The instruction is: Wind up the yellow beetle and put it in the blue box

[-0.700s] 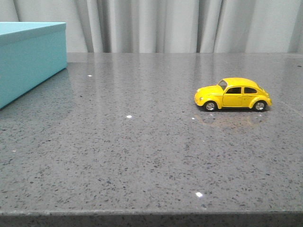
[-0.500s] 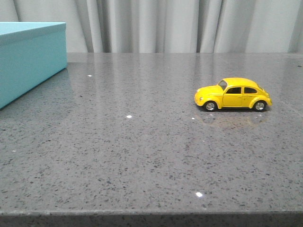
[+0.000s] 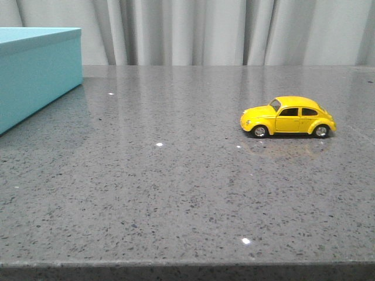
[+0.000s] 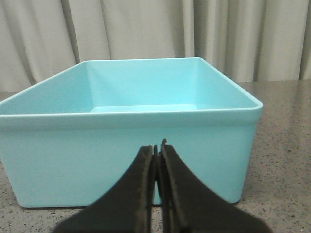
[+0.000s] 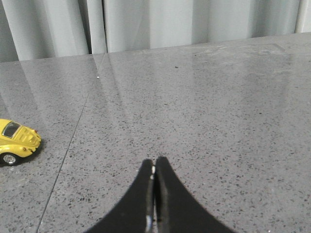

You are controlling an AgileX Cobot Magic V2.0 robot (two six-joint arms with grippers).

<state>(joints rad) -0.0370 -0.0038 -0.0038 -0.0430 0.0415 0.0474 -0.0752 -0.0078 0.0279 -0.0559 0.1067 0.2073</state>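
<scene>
**Nothing started yet**

Nothing has moved since the earlier frames: the beetle sits where it was on the table, on all four wheels, well apart from the box at far left. The box is open and empty. Left gripper and right gripper are both pressed together, holding nothing. Winding and storing both remain.

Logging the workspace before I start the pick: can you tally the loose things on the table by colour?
Yellow: 1, the yellow beetle, standing on its wheels on the right side of the table.
Turquoise-blue: 1, the blue box, open-topped and empty, on the left side.
Total: 2.
</scene>
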